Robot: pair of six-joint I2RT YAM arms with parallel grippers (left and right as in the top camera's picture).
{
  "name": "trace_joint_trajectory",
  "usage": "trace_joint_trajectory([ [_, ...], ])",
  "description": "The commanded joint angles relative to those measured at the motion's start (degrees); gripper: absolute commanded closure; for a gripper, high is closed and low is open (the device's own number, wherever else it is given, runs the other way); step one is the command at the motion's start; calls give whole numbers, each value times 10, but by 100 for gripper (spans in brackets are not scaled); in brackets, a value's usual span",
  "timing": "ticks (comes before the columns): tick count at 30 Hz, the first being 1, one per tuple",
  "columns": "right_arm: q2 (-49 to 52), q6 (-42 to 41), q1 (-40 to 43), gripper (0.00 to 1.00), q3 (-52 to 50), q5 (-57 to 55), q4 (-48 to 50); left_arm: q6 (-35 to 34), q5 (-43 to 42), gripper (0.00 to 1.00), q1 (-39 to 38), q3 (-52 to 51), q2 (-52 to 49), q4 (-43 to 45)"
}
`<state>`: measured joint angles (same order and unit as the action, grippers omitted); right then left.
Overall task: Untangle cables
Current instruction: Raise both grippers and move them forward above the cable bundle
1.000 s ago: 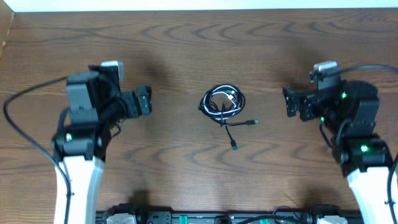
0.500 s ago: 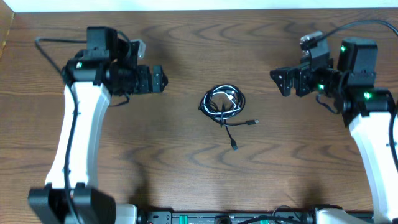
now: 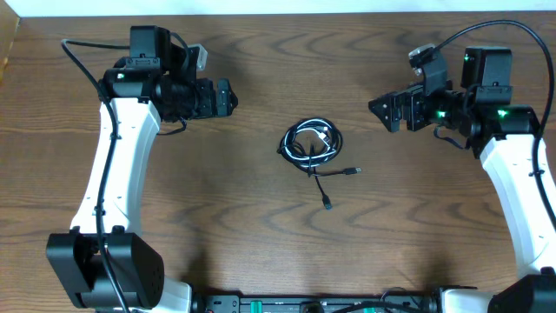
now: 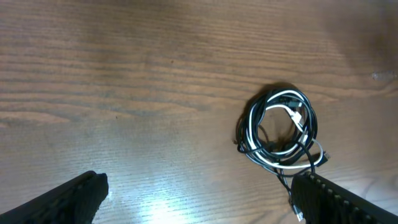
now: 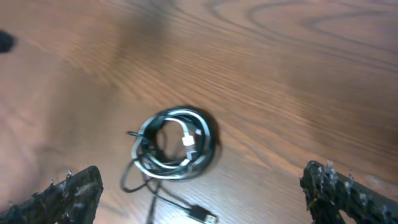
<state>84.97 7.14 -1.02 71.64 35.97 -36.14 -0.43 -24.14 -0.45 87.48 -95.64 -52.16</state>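
Both arms have swung away from your near edge over the last second. They carried the left fingers (image 3: 231, 97) and the right fingers (image 3: 377, 110) toward the far side of the worktop (image 3: 261, 243) and a little inward. The cables (image 3: 311, 142) have not shifted.

You have both pairs of fingers released, spread wide with nothing between them, and each pair points across toward the other. The cables lie on the bare wood between the two pairs, well apart from either and slightly nearer your side than the fingertips. They form one small tangled coil of black cord wound together with a white one.

Two loose black tails leave the coil on its near side. One runs toward the right fingers' side and ends in a small plug (image 3: 354, 170). The other trails closer to you and also ends in a plug.

Through the left wrist camera you see the coil (image 4: 280, 127) ahead of the open fingers. It sits off toward the right-hand fingertip as that camera sees it, not centred in the gap. Through the right wrist camera the coil (image 5: 177, 146) also sits ahead, closer to the left-hand fingertip in that view and somewhat blurred.
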Motion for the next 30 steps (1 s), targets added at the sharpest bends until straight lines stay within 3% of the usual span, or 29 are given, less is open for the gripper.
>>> trace_joint_trajectory([
  [1,-2,6,-1,1,13,62,0,-9,-9,0,0,13,2,7],
  [7,3,0,-20,4,13,48,2,-35,-3,1,-3,8,1,16],
  [17,6,-45,-26,6,13,-98,8,-119,39,2,-51,4,-54,54],
  [30,8,-45,-26,5,13,-114,45,-204,54,9,-103,4,-170,136],
])
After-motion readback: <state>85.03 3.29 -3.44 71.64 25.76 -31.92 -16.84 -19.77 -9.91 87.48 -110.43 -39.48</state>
